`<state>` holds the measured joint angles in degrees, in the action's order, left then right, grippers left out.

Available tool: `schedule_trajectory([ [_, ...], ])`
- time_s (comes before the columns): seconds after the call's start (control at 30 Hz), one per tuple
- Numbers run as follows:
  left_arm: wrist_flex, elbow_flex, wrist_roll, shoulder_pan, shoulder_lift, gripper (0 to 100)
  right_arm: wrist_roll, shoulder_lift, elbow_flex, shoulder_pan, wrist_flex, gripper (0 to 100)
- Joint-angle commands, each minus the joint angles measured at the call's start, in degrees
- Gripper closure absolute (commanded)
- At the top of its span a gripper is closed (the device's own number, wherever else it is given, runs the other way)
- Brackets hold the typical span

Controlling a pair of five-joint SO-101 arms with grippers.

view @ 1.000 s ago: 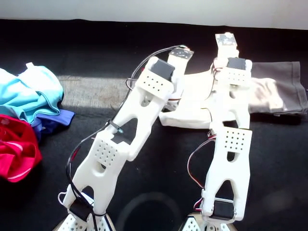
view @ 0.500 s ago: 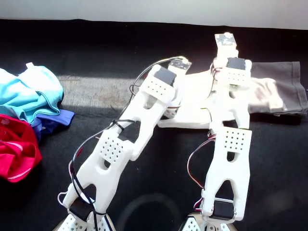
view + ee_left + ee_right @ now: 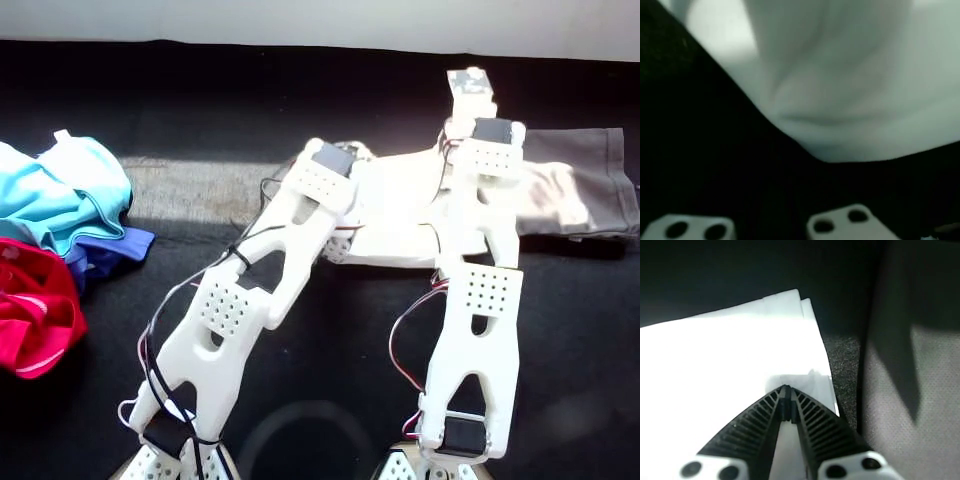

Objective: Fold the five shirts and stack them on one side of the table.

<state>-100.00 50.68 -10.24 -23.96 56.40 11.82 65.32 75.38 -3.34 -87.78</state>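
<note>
Left arm (image 3: 262,268) dropped to left end of white shirt (image 3: 400,205), its jaws' state unclear. Right jaws clamped shirt's far edge; long axis crosswise.

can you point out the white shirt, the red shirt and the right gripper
white shirt (image 3: 400,212), high view, on its flat middle part
red shirt (image 3: 35,305), high view, on the middle of the bunched heap
right gripper (image 3: 785,388), right wrist view, where the tips of its fingers meet
</note>
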Motion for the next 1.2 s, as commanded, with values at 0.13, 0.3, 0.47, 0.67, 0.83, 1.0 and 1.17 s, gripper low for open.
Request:
schedule_trajectory([
  [0.13,-1.32,0.40,0.09,1.36,-7.52,99,-0.44,-6.02,14.81,-0.22,-10.68,96.4],
  [0.3,-1.32,0.31,0.26,5.41,-15.69,99,-0.44,-2.86,10.77,0.40,-12.70,81.0],
  [0.47,-1.32,-1.71,3.25,11.38,-20.35,99,-0.53,0.40,10.33,3.38,-11.21,77.3],
  [0.67,-1.23,-10.77,3.43,19.91,-22.81,99,-2.29,1.27,9.71,3.91,-7.78,77.2],
  [0.83,-0.97,-12.44,3.52,25.54,-25.71,99,-4.31,1.19,9.89,2.77,-7.78,77.1],
  [1.0,-0.97,-12.44,6.77,27.74,-28.88,99,-4.40,2.77,9.98,2.51,-7.78,77.1],
  [1.17,-1.05,-12.70,6.86,29.85,-32.04,99,-4.48,7.60,10.07,1.71,-5.58,77.0],
])
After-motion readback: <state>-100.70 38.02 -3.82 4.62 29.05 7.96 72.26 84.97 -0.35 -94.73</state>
